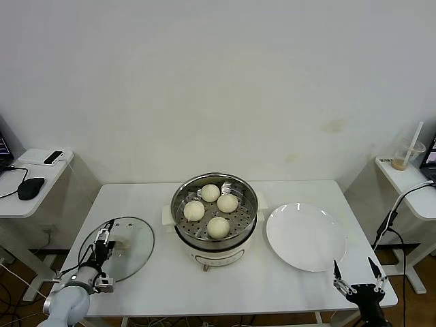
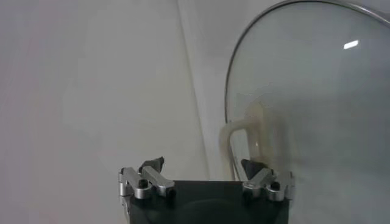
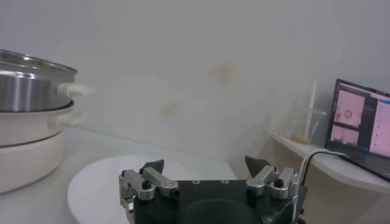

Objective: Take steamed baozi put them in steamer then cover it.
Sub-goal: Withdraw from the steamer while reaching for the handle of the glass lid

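Observation:
Several cream-white baozi [image 1: 210,193] lie on the perforated tray inside the steel steamer [image 1: 246,193] at the table's middle. The clear glass cover [image 1: 133,248] lies flat on the table at the left, its cream handle [image 1: 120,241] up. In the left wrist view the cover [image 2: 317,103] and its handle [image 2: 241,134] are close ahead. My left gripper [image 1: 102,253] is open over the cover, a little short of the handle [image 2: 203,168]. My right gripper [image 1: 357,273] is open and empty at the front right table edge [image 3: 205,164].
An empty white plate [image 1: 306,236] lies right of the steamer, also in the right wrist view [image 3: 97,182]. Side tables stand at both sides: a phone and mouse [image 1: 30,187] at left, a drink cup [image 1: 407,154] and screen at right.

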